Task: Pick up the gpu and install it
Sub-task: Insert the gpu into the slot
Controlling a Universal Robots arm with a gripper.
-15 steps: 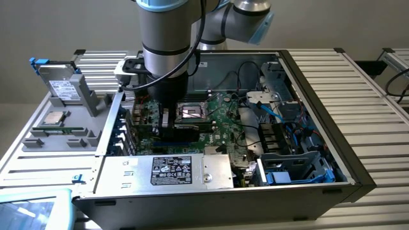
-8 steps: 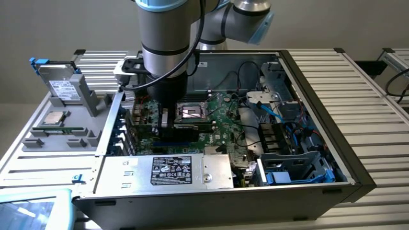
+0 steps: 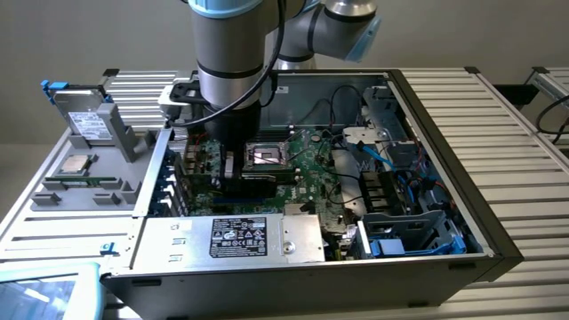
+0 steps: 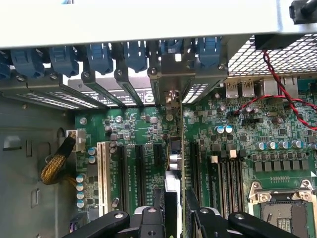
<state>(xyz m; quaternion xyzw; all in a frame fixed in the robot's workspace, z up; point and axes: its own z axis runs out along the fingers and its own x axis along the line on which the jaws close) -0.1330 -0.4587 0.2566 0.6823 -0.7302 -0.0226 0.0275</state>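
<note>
In the wrist view the gpu (image 4: 174, 161) is seen edge-on, a thin green card with its silver end bracket (image 4: 171, 74) up against the case's rear slot openings. It stands upright over the motherboard's black expansion slots (image 4: 141, 171). My gripper (image 4: 176, 210) is shut on the card, one black finger on each face. In the exterior view the gripper (image 3: 233, 173) reaches down into the open computer case (image 3: 444, 127), and the dark gpu (image 3: 202, 175) sits low over the board near the case wall on the exterior view's left.
A grey tray (image 3: 53, 193) outside the case holds a silver hard drive (image 3: 89, 123) and a square CPU chip (image 3: 76, 165). Inside are the CPU socket (image 3: 266, 157), the power supply (image 3: 258, 237), drive bays with blue cables (image 3: 418, 240) and red wires (image 4: 277, 96).
</note>
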